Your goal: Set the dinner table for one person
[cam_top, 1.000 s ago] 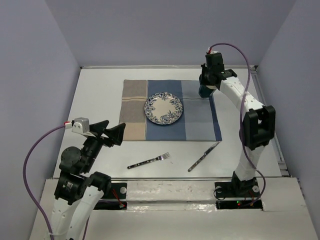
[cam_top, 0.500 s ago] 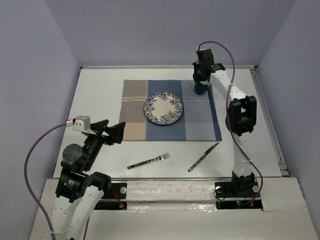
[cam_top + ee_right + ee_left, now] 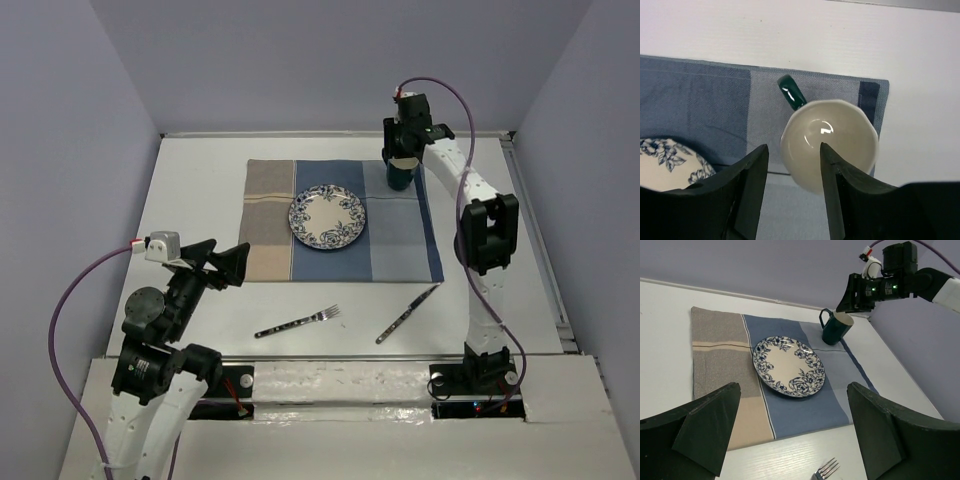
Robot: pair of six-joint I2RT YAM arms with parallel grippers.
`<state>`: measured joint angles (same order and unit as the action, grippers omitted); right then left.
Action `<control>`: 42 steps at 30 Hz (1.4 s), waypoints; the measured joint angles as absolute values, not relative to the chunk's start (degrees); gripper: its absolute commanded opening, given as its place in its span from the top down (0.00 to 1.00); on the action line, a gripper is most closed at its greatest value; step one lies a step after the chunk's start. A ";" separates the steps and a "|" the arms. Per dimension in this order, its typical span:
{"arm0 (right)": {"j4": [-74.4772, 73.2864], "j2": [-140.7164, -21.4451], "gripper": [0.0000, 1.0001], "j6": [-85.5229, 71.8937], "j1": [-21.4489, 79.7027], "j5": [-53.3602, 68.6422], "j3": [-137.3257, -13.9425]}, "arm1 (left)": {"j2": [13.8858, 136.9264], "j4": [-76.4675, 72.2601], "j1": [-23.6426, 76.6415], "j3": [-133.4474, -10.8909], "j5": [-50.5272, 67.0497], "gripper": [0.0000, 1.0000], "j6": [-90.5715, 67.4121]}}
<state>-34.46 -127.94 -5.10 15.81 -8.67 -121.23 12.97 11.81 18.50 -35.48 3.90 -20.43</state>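
White and matte, the dinner table [image 3: 190, 190] is the biggest thing, with lavender walls on its sides. On its middle lies a checked cloth placemat [image 3: 400, 250] with tan bands on the left and blue bands on the right, flat and parallel to the table edges.

The right arm reaches far over the table, and the right gripper [image 3: 403, 160] hangs directly above a mug [image 3: 401, 178] at the far right corner of the placemat. In the right wrist view its two fingers stand apart, one beside the mug's rim and one over its mouth. They do not pinch the wall, so this gripper is open. The left gripper [image 3: 228, 262] is raised near the left front corner of the placemat, its jaws spread wide with nothing between them.

A round plate [image 3: 327, 219] with a blue flower border lies on the placemat, on the darker blue band, a little toward the far side.

A knife [image 3: 407, 313] lies on the bare table in front of the placemat's right corner, at a slant. A fork [image 3: 298, 322] lies to the left of it, also slanted, well apart from the knife.

The mug is dark green outside and cream inside. It stands upright, and its handle points toward the far left.
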 measured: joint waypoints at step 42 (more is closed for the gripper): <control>-43.48 -59.29 0.42 -61.10 53.60 -16.56 -34.15 | 9.93 10.94 18.31 -35.22 5.85 0.01 -20.40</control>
